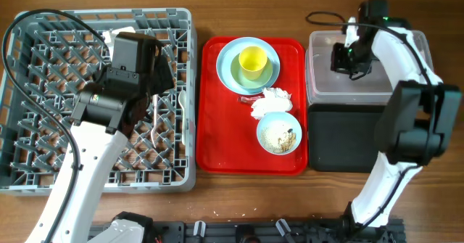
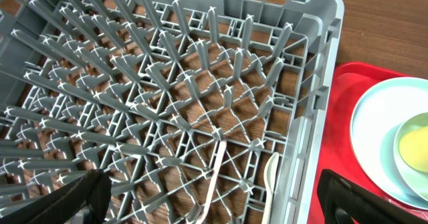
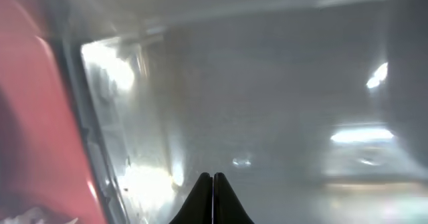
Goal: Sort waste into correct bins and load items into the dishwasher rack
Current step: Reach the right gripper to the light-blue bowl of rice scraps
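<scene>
The grey dishwasher rack (image 1: pixel 43 149) fills the left. My left gripper (image 1: pixel 158 75) hangs open and empty over its right part (image 2: pixel 214 210). A white fork (image 2: pixel 216 174) and a white spoon (image 2: pixel 270 174) lie in the rack below it. On the red tray, the pale blue plate (image 1: pixel 226 63) carries a pale bowl with the yellow cup (image 1: pixel 252 60). The crumpled napkin (image 1: pixel 270 101) lies beside a small red wrapper (image 1: pixel 249 98). A pale blue bowl (image 1: pixel 279 133) holds rice-like scraps. My right gripper (image 1: pixel 349 60) is shut, with nothing seen in it, over the clear tub (image 1: pixel 326 80); it also shows in the right wrist view (image 3: pixel 212 184).
The red tray (image 1: pixel 217 149) lies between the rack and the bins. The black tray (image 1: pixel 337 138) sits in front of the clear tub. My right arm's base stands at the front right. The right wrist view is blurred and shows the tub's inside (image 3: pixel 281 83).
</scene>
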Robot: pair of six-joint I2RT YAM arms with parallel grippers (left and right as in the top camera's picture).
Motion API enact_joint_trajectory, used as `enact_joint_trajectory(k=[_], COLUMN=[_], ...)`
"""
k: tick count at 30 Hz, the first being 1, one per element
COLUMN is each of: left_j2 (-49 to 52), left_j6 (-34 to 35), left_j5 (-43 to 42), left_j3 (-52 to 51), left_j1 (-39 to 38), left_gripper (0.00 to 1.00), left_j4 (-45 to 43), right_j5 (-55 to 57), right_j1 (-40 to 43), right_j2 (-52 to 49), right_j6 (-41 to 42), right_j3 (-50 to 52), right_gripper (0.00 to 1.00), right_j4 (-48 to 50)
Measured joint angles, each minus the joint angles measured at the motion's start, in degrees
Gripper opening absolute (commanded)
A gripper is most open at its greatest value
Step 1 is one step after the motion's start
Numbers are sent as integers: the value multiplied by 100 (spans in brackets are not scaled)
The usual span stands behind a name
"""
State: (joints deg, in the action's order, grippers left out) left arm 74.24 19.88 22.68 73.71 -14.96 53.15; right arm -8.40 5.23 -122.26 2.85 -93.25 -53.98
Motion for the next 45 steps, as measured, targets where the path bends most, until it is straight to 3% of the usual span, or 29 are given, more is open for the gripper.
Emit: enact_joint_trajectory(k=[8, 19, 32, 34, 39, 43, 45], left_j2=[0, 0, 0, 0, 0, 0, 0], left_j6=[0, 2, 2, 0, 0, 0, 0], left_j5=[0, 0, 2, 0, 0, 2, 2], left_j3=[0, 0, 0, 0, 0, 0, 0], left_j1=[0, 0, 0, 0, 0, 0, 0], left_gripper=[100, 100, 100, 100, 100, 100, 100], left_j4=[0, 0, 0, 0, 0, 0, -2], right_j5=[-487, -1384, -1519, -1469, -1353, -1224, -1207], right_j1=[-184, -232, -533, -579, -439, -68, 127], right_j2=[-31, -31, -31, -31, 28, 254, 844], right_j6=[658, 457, 188, 179, 127, 50, 50], right_j3=[592, 699, 743, 743, 726, 446, 55], right_gripper=[4, 4, 6, 11, 45, 51, 51], right_j4=[678, 695, 866, 894, 730, 149, -289])
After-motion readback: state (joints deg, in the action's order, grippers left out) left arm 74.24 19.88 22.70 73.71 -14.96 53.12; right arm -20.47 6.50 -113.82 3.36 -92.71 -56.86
